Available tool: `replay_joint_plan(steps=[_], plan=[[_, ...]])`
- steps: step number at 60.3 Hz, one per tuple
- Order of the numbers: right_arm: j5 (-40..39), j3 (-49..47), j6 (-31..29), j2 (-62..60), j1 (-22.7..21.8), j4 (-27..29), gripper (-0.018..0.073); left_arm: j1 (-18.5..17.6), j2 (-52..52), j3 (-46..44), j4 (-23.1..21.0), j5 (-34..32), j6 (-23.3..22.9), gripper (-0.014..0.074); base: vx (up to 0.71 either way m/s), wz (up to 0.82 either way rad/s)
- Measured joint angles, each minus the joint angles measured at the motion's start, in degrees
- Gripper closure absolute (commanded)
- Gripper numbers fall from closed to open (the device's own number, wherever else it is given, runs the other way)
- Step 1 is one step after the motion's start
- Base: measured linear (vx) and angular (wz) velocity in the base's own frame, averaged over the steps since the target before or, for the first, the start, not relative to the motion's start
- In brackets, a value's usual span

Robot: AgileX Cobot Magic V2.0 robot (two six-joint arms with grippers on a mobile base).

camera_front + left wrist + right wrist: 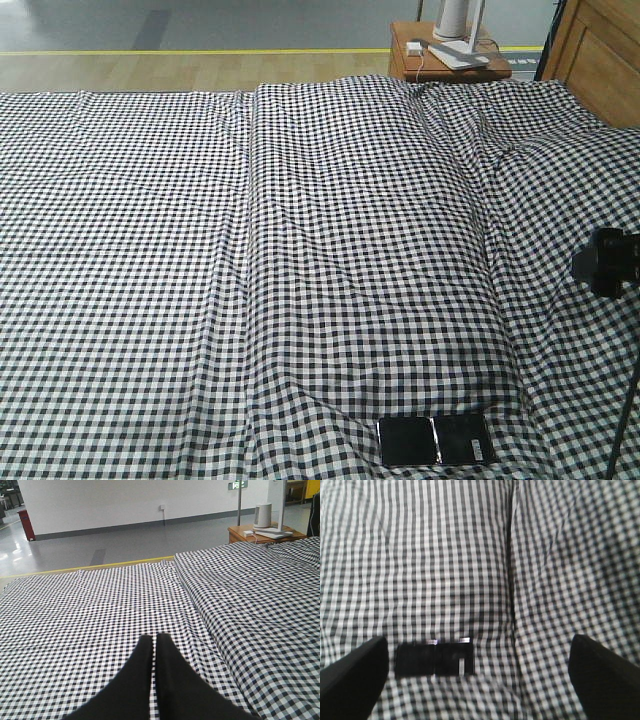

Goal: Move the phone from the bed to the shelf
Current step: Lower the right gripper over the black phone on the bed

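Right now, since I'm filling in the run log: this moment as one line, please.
phase: pre-grasp | phone: flat on bed, untouched | right gripper: open, off to the right of phone | left gripper: shut

The phone (437, 440) is a thin, glossy black rectangle lying flat on the bed (150, 250), close to its near edge and right of the middle, with its long side running along that edge. A pale streak of reflected light crosses its face. The bed is covered in small black-and-white check cloth, creased lengthwise, with one long fold ending just beside the phone. The wooden headboard (600, 50) stands at the bed's far right corner.
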Motion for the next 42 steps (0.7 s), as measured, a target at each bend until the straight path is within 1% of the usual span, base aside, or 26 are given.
replay_joint_plan(steps=[6, 11, 20, 27, 34, 42], plan=[[4.4, -3.8, -0.4, 4.0, -2.4, 1.4, -0.012, 0.0, 0.0, 0.0, 0.0, 0.0, 0.0, 0.0596, 0.0, 0.0], [7.1, -6.5, -3.4, 7.2, -6.3, 4.6, -0.0114, 0.0, 0.0, 0.0, 0.0, 0.0, 0.0, 0.0596, 0.0, 0.0], [10.2, -10.2, -13.3, 14.1, -14.5, 13.5, -0.0104, 0.0, 0.0, 0.0, 0.0, 0.0, 0.0, 0.0596, 0.0, 0.0], [10.5, -12.6, -19.2, 20.3, -19.0, 18.3, -0.0099, 0.0, 0.0, 0.0, 0.0, 0.0, 0.0, 0.0596, 0.0, 0.0], [11.1, -15.2, -23.4, 27.2, -21.5, 20.6, -0.0094, 0.0, 0.0, 0.0, 0.0, 0.0, 0.0, 0.0596, 0.0, 0.0], [12.9, -18.5, -28.1, 35.5, -22.7, 22.6, -0.009, 0.0, 0.0, 0.0, 0.0, 0.0, 0.0, 0.0596, 0.0, 0.0]])
